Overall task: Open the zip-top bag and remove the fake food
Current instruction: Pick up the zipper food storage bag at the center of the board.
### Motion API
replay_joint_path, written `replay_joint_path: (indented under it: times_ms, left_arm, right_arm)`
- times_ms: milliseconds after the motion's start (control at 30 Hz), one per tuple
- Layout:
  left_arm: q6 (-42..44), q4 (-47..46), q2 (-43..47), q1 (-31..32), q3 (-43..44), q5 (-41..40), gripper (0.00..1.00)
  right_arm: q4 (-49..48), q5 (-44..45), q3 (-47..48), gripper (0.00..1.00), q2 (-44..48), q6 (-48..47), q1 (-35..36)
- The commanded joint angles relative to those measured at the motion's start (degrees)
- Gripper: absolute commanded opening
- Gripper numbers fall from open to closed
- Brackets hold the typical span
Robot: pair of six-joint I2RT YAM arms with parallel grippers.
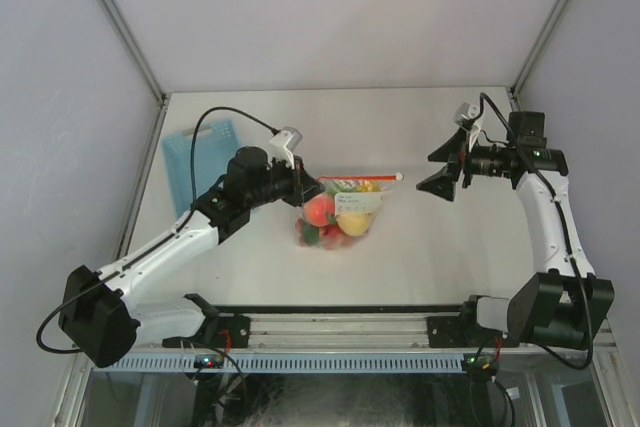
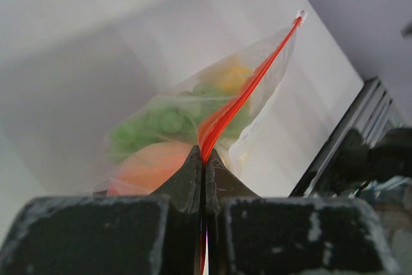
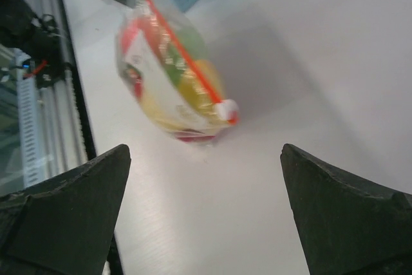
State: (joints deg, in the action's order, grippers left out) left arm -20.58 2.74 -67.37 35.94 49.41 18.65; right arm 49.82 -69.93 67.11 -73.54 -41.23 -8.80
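the clear crinkly zip-top bag (image 1: pixel 352 197) of small plastic fake food (image 1: pixel 322 211) sits mid-desk (image 1: pixel 440 257), its red-orange zip strip (image 2: pixel 248 88) pinched at one end in the left jaws. the right jaws gape wide, well apart. a one-sided pull may slip the strip free, bag unopened.

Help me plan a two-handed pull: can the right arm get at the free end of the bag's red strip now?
Probably yes. The right pincer is open and faces the free end of the red strip, with only bare table between. The left pincer pinches the other corner of the bag.
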Motion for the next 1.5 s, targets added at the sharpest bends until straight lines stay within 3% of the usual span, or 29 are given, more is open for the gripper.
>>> replay_joint_path:
  times_ms: [0,133,400,600,733,900,1100,1267,1333,1467]
  left_arm:
    - [-20.65,-3.61,3.06,-0.26,3.42,-10.33,0.00]
    - [-36.75,-4.07,3.59,0.33,4.66,-21.35,0.00]
    - [-52.67,4.68,-2.74,6.91,16.56,-34.22,0.00]
    - [-63.63,6.67,-9.35,9.94,21.02,-32.97,0.00]
    - [-72.46,11.78,-13.99,10.78,23.89,-29.85,0.00]
    - [-75.63,17.16,-18.78,12.04,29.00,-27.09,0.00]
    - [-77.15,20.63,-22.13,12.57,33.13,-24.05,0.00]
    - [-77.59,20.70,-23.63,12.77,34.85,-22.72,0.00]
    - [-77.40,20.30,-24.21,12.77,35.59,-21.89,0.00]
    - [-77.07,18.31,-24.68,12.75,35.45,-20.15,0.02]
  right_arm:
    - [-0.26,-3.25,1.37,1.00,2.78,11.30,4.35]
    - [-4.56,-1.06,0.70,0.99,3.15,16.87,9.13]
    - [-18.37,5.26,-1.72,1.00,7.71,18.40,16.80]
    - [-48.79,20.33,-17.82,1.00,15.94,27.41,27.91]
    - [-64.42,31.89,-27.32,1.00,15.87,29.60,32.48]
    - [-76.96,37.89,-36.36,1.00,15.43,28.93,33.67]
    - [-83.47,46.37,-38.20,1.00,15.46,29.75,34.21]
    - [-85.40,44.22,-37.27,0.96,14.33,31.92,34.55]
    - [-85.38,44.23,-37.08,0.91,13.58,33.17,35.16]
    - [-83.69,44.59,-37.01,0.70,12.45,32.51,36.05]
